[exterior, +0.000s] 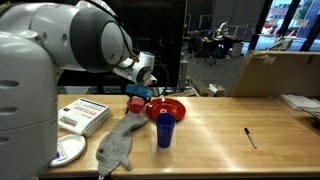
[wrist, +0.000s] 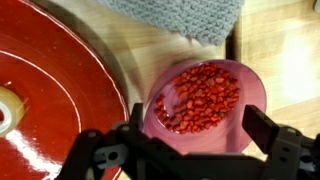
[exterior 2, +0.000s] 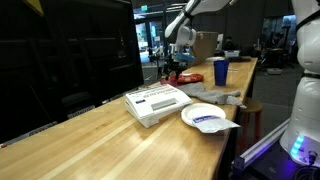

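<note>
We see the gripper (wrist: 185,150) released in the wrist view. Its fingers (wrist: 275,140) are spread wide at the bottom edge, at about 5 and 7 o'clock. The pink cup (wrist: 205,100) sits upright on the table (wrist: 285,75) just past them, in line with the gap, and is filled with small red bits (wrist: 200,98). We think neither finger touches it, though the dark lower edge makes that hard to judge.

At 9 o'clock from the pink cup, just beside it, lies the red bowl (wrist: 50,90). At 12 o'clock is a grey knit cloth (wrist: 180,18).

In an exterior view the gripper (exterior: 141,90) hangs right over the pink cup (exterior: 135,103), and the bowl (exterior: 168,108) is at its 3 o'clock. The cloth (exterior: 118,142) trails away at 6 o'clock. A blue cup (exterior: 164,130) stands upright near the bowl, at its 6 o'clock.

Further off, a white box (exterior: 83,115) lies at 9 o'clock from the cloth, with a white plate (exterior: 68,150) near the table's edge. A marker (exterior: 250,137) lies well apart at 3 o'clock.
</note>
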`<control>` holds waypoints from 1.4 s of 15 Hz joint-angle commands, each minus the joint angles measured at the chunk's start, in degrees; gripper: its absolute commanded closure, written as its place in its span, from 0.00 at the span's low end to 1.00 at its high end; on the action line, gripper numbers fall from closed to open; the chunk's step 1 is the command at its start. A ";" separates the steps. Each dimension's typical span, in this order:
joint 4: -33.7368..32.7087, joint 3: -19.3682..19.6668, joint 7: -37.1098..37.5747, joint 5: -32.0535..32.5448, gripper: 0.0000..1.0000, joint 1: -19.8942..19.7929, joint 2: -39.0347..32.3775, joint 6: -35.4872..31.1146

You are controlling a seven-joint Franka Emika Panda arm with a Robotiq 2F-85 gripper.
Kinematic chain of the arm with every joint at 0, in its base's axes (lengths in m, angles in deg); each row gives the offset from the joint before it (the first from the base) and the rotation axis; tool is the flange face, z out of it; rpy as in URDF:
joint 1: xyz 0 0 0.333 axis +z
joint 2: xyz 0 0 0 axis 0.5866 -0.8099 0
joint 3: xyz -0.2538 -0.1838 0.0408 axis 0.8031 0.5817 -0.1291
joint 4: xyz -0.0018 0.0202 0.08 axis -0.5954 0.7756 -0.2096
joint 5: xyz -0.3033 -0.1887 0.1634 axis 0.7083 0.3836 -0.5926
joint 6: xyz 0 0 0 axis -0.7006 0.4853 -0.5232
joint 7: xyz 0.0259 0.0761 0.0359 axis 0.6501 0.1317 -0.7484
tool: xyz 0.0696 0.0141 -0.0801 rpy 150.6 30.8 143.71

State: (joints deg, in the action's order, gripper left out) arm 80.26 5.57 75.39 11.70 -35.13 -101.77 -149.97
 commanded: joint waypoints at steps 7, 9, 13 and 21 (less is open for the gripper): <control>3.44 2.64 4.02 14.36 0.00 3.06 3.57 -6.11; 5.14 3.87 7.33 21.00 0.00 4.52 4.80 -10.10; 10.20 0.84 3.64 20.50 0.00 4.09 9.28 -13.01; 17.41 -4.64 -14.18 -2.63 0.00 4.48 20.33 -2.69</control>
State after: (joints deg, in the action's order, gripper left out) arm 93.85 0.78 65.39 13.71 -30.85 -87.13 -156.20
